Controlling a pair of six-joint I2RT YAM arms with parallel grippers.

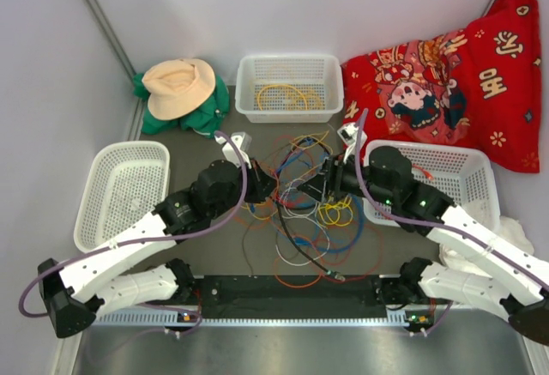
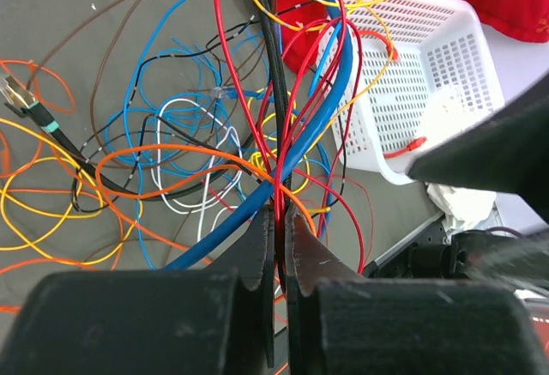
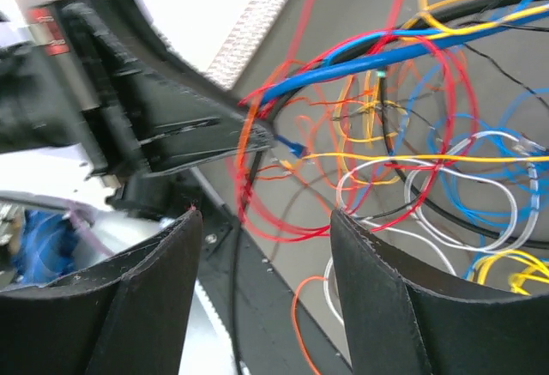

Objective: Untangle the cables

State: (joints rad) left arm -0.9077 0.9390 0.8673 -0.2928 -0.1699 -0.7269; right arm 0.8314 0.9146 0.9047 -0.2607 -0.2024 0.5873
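Note:
The cables (image 1: 304,212) lie as a tangle of red, blue, yellow, orange, white and black cords on the grey mat between the two arms. My left gripper (image 1: 264,188) is at the tangle's left side. In the left wrist view its jaws (image 2: 280,212) are shut on thin red cables (image 2: 276,188), lifted together with a thick blue cable (image 2: 300,156) and a black one. My right gripper (image 1: 319,184) is at the tangle's upper right. In the right wrist view it (image 3: 262,220) is partly open and empty, above red loops (image 3: 292,220).
White basket (image 1: 292,68) at the back holds a coiled yellow cable (image 1: 283,96). White baskets stand at left (image 1: 120,190) and right (image 1: 463,178). A hat on green cloth (image 1: 178,87) is back left; a red cushion (image 1: 446,79) is back right.

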